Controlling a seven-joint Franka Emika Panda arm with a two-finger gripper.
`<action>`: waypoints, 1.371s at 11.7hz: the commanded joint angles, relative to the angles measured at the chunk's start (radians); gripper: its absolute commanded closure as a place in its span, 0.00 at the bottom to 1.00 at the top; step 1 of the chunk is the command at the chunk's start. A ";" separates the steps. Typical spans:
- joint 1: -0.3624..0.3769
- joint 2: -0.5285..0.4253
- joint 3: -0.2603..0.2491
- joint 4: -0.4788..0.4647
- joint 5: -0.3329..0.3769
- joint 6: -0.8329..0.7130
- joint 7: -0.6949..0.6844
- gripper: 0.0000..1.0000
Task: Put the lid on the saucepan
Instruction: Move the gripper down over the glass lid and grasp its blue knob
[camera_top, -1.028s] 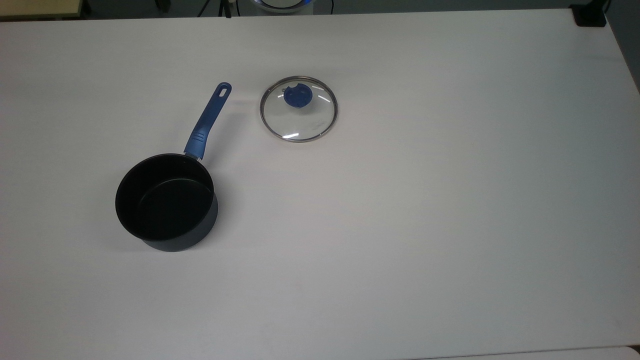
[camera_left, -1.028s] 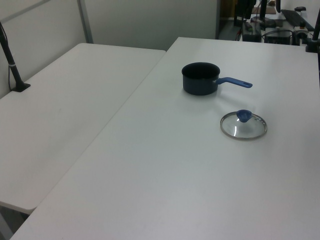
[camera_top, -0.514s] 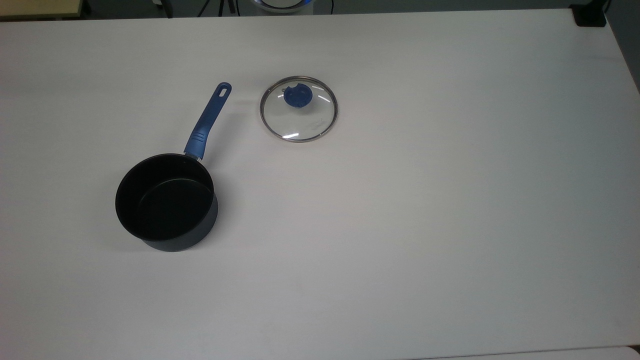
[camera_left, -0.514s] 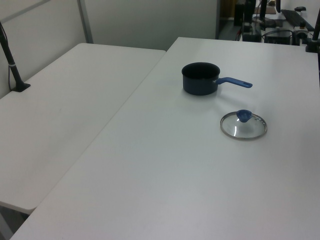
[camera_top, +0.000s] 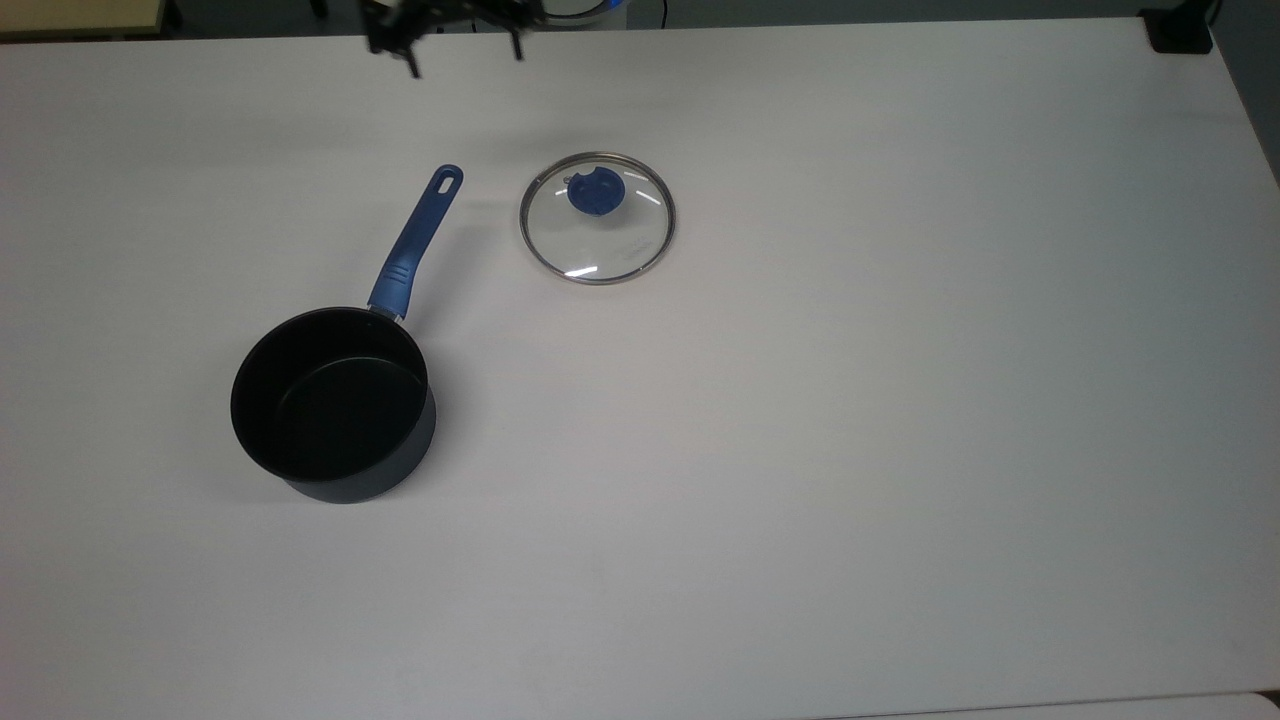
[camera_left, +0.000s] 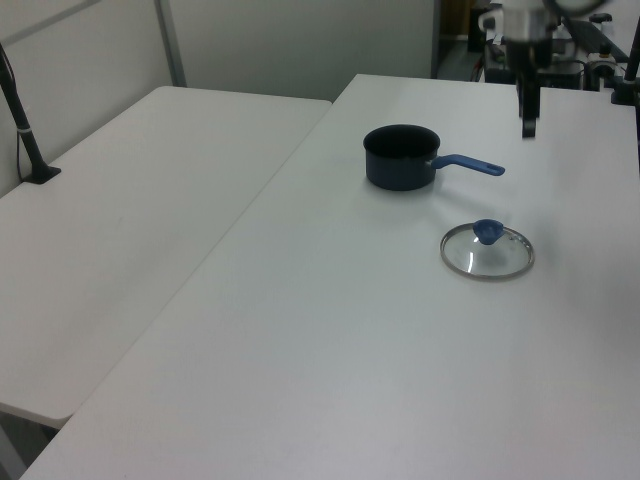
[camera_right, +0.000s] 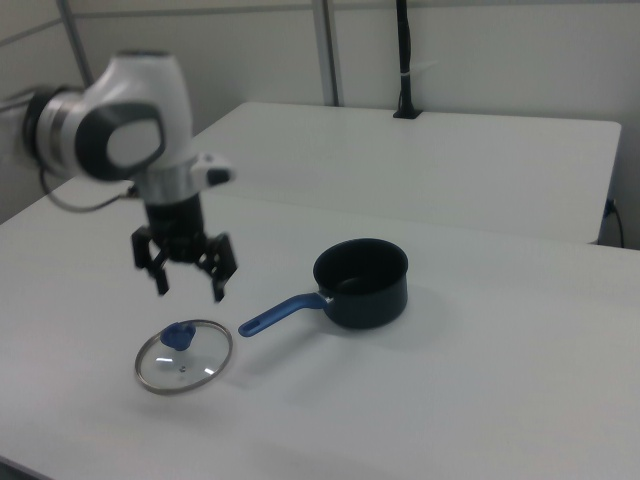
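Presently the pincer (camera_right: 188, 283) hangs above the counter (camera_top: 900, 400), fingers spread wide and holding nothing. In the top view the lid (camera_top: 597, 218) lies flat toward the pincer's 5 o'clock, apparently well below it. The saucepan (camera_top: 333, 402) stands open at the lid's 8 o'clock, well apart, handle pointing to 1 o'clock.

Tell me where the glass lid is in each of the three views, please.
Top view: the lid lies above centre, right of the pan handle's tip.
Left view: the lid is at right, below the saucepan.
Right view: the lid is at lower left, below the open gripper.
Shared landmark: the handle's tip is near the lid.
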 joint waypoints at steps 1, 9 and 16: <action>0.015 -0.034 0.110 -0.226 -0.012 0.209 0.157 0.00; 0.013 0.234 0.212 -0.125 -0.014 0.424 0.346 0.01; 0.013 0.242 0.233 -0.131 -0.038 0.405 0.338 0.21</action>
